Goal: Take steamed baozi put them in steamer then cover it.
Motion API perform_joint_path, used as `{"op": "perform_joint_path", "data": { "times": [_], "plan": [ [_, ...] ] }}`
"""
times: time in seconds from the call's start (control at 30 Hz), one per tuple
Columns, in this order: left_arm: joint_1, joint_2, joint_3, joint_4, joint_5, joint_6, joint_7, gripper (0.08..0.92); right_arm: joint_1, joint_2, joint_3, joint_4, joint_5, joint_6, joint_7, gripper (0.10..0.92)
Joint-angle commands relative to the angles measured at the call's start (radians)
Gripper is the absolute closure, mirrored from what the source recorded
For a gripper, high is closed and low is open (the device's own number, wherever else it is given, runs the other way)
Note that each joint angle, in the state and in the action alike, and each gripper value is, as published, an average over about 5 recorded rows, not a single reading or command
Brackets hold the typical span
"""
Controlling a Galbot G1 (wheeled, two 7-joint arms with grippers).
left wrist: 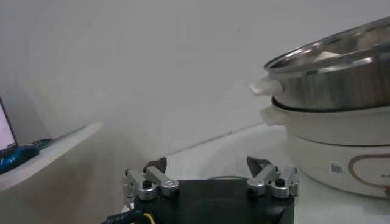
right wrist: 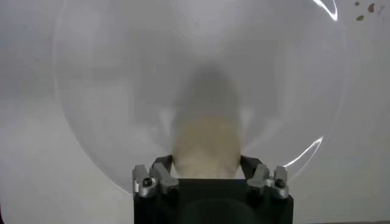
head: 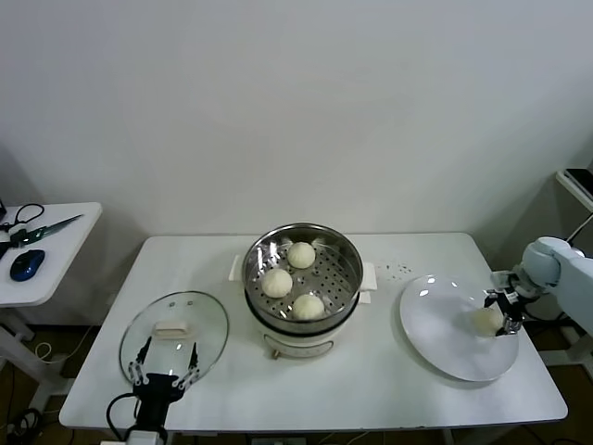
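A white table (head: 389, 371) fills the middle of the head view. A white plate (head: 445, 334) lies on its right part, reaching close to the right edge. A few small dark specks (head: 400, 270) mark the tabletop just behind the plate. Left of the table, apart from it, stands a smaller white side table (head: 56, 264). On the side table lie scissors (head: 37, 222) and, nearer its front, a blue mouse (head: 27, 264). A plain pale wall (head: 296, 102) rises behind the table.
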State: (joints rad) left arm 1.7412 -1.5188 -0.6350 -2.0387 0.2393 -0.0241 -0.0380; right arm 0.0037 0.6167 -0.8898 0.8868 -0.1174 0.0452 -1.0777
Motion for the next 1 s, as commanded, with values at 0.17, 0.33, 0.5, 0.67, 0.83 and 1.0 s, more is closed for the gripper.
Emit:
{"op": "perform_joint_path", "data": {
  "times": [0.17, 0.33, 0.5, 0.67, 0.83, 1.0],
  "plan": [
    [0.001, 0.002, -0.005, -0.005, -0.002, -0.003, 0.001, 0.177, 0.096, -0.026, -0.084, 0.034, 0.147, -0.035, -0.009, 0.314],
    [-0.007, 0.005, 0.004, -0.013, -0.003, 0.000, 0.001, 0.177, 0.291, -0.029, -0.203, 0.075, 0.297, -0.066, -0.025, 0.321],
    [-0.019, 0.009, 0.019, -0.015, -0.005, 0.001, 0.002, 0.177, 0.593, 0.027, -0.464, 0.110, 0.494, -0.104, -0.027, 0.328],
    [-0.015, 0.009, 0.035, -0.021, -0.007, -0.002, 0.002, 0.177, 0.856, 0.165, -0.701, 0.130, 0.711, -0.135, -0.029, 0.330],
    [-0.006, 0.013, 0.054, -0.041, -0.014, -0.001, 0.002, 0.177, 0.975, 0.315, -0.829, 0.167, 0.908, -0.186, -0.014, 0.330],
    [-0.009, 0.022, 0.068, -0.051, -0.015, -0.002, 0.002, 0.177, 1.001, 0.439, -0.877, 0.215, 1.030, -0.234, 0.016, 0.328]
  ]
}}
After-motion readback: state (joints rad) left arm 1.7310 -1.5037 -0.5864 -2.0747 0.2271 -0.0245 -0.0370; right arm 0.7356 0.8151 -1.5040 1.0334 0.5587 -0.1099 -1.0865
